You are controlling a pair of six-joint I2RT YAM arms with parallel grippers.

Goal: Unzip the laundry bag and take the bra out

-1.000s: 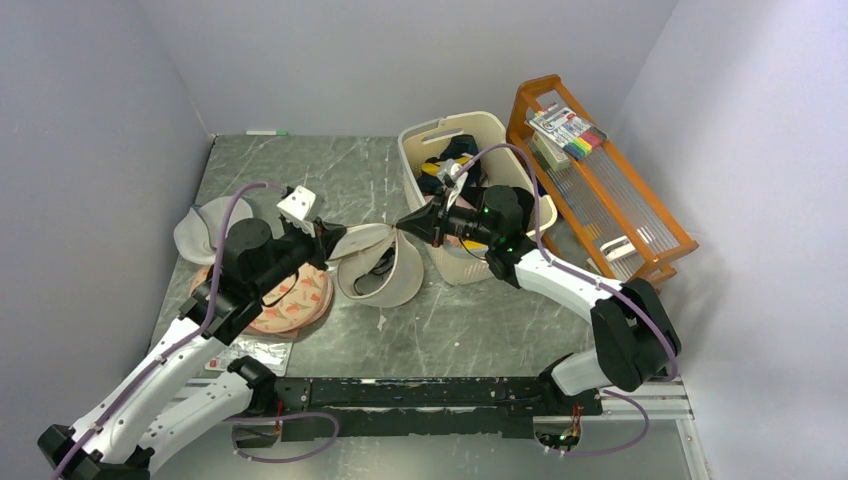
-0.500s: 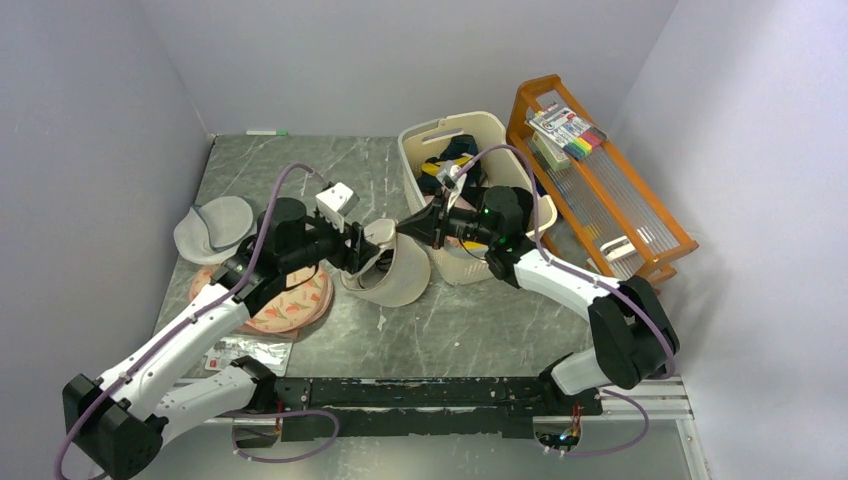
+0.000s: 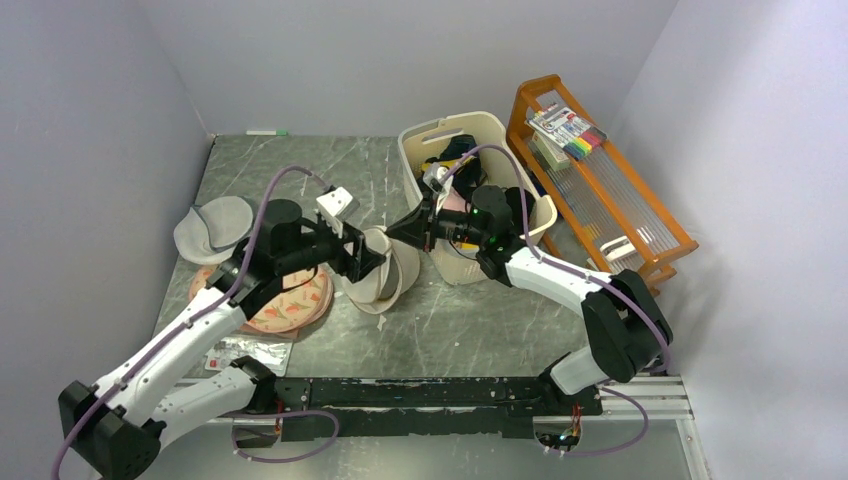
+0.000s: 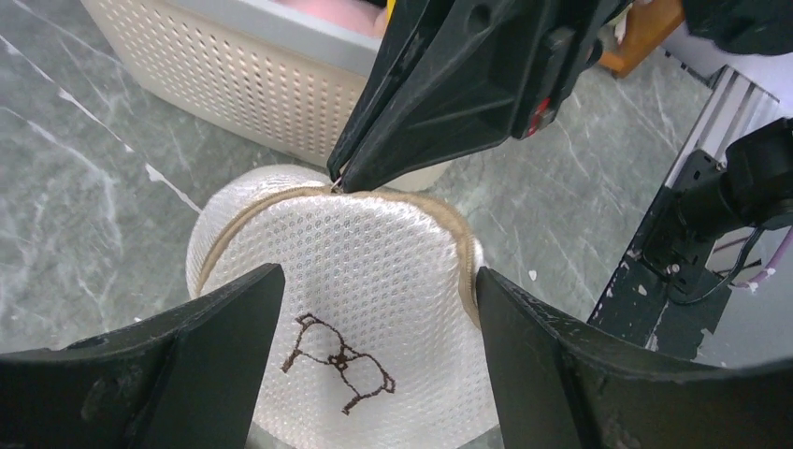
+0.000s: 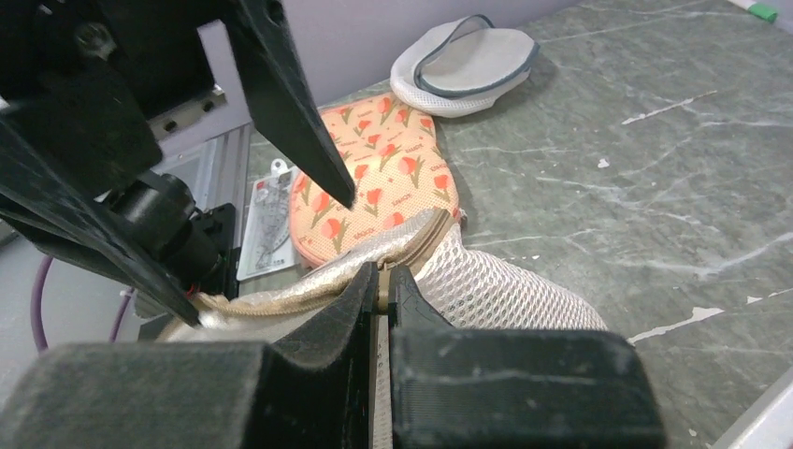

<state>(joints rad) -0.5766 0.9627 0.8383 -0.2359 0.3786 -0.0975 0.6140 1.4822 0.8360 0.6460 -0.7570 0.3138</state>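
Right tool (image 3: pixel 401 232) is clenched on the zip edge of the round, dome-shaped cream-white mesh laundry bag (image 3: pixel 392 278). That bag stands on edge on the grey marbled tabletop (image 3: pixel 470 320), just left of the cream perforated plastic basket (image 3: pixel 440 124). Left tool (image 3: pixel 365 258) is spread open round the bag's side away from that basket.

From the left wrist, the bag shows fine mesh, a tan zip band (image 4: pixel 411 199) round its rim and a small dark stitched logo (image 4: pixel 341 360). The fingers (image 4: pixel 168 374) flank it; contact is unclear.

From the right wrist, the jaws pinch the tan band. Best, I judge, to steady the dome with the left tool while the right follows the rim's curve. No mustard-yellow bra shows in the bag.
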